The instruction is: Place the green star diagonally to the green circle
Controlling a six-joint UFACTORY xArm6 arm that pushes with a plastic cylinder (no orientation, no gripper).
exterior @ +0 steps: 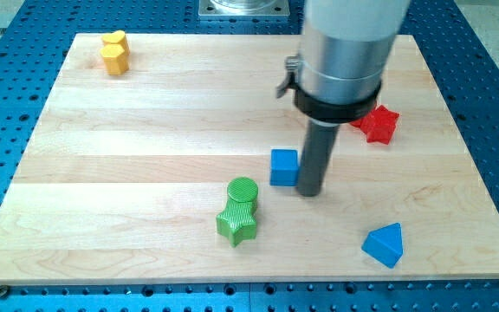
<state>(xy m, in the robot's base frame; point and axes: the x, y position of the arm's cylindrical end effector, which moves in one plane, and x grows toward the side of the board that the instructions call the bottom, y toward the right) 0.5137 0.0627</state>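
Observation:
The green star (236,223) lies low in the middle of the wooden board (145,147). The green circle (243,190) sits right above it, touching its upper edge. My tip (308,192) rests on the board to the right of both green blocks, about a block's width from the circle. It stands right beside a blue cube (284,167), at that cube's right side.
A red star (377,123) lies at the right, partly behind the arm's housing. A blue triangle (384,244) is at the lower right. A yellow block (114,52) sits at the top left corner. A blue perforated table surrounds the board.

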